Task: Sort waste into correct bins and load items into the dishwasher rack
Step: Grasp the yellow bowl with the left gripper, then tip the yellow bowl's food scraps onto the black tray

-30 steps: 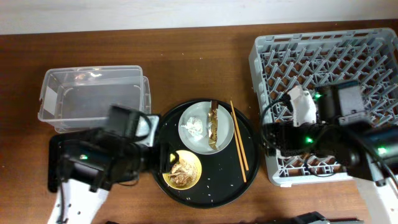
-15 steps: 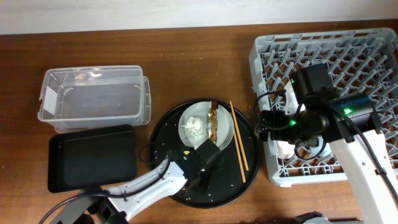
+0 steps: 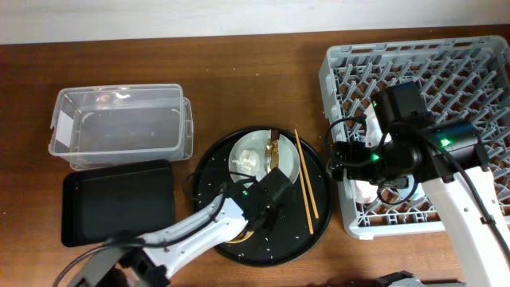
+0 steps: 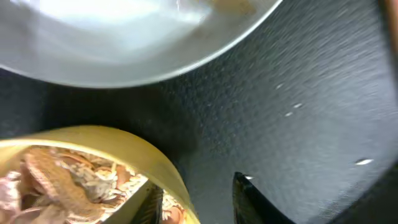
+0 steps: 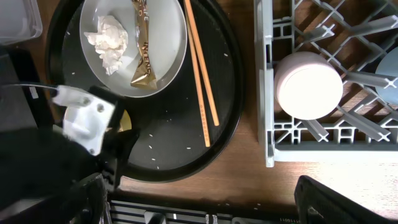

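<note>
The yellow bowl [image 4: 134, 152], holding brownish food scraps with rice [image 4: 56, 180], sits on the round black tray [image 3: 291, 217]. My left gripper [image 4: 196, 202] is open and straddles the bowl's rim, one finger inside and one outside. It hides most of the bowl in the overhead view [image 3: 264, 203]. The pale plate [image 5: 168, 37] carries the crumpled tissue [image 5: 111, 37] and the wrapper stick [image 5: 144, 50]. The chopsticks [image 5: 200, 68] lie beside it. The pink cup [image 5: 309, 85] and the blue cup [image 5: 390, 78] sit in the dishwasher rack [image 3: 446, 64]. My right gripper [image 5: 199, 205] is open and empty by the rack's left edge.
The clear tub [image 3: 119, 92] stands at the back left, with the shallow black tray [image 3: 115, 199] in front of it. Loose rice grains lie on the round tray. The right arm [image 3: 398, 151] hangs over the rack's front left part.
One second ago the left arm was over the shallow black tray. It has since reached onto the round tray and crept further over the bowl. The right arm shifted back and then held still.
</note>
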Controlling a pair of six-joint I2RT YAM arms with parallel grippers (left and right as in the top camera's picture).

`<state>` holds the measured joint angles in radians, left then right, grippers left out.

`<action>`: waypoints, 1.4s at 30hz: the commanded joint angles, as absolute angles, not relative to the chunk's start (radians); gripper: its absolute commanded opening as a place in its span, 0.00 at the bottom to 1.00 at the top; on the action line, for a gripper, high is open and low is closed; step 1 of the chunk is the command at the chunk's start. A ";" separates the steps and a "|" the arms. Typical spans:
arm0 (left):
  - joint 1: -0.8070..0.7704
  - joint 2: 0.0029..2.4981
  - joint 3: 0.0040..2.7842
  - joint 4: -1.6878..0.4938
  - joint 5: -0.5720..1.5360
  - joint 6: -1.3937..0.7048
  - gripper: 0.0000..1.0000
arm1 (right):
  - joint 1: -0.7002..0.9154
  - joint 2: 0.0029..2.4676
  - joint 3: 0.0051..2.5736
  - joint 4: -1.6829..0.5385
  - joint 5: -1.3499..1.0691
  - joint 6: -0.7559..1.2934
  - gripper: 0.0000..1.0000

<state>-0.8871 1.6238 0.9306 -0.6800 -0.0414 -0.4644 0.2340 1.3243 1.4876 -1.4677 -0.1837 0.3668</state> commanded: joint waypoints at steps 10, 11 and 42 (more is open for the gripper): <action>-0.936 1.699 1.130 -0.879 -0.061 -0.480 0.00 | 0.242 1.325 1.491 -1.472 -0.170 0.371 0.96; -0.936 1.696 1.149 -0.902 -0.069 -0.478 0.00 | 0.242 1.325 1.491 -1.472 -0.170 0.371 0.96; 0.659 1.752 0.903 -1.306 1.470 0.608 0.00 | 0.242 1.325 1.491 -1.515 -0.115 0.346 0.96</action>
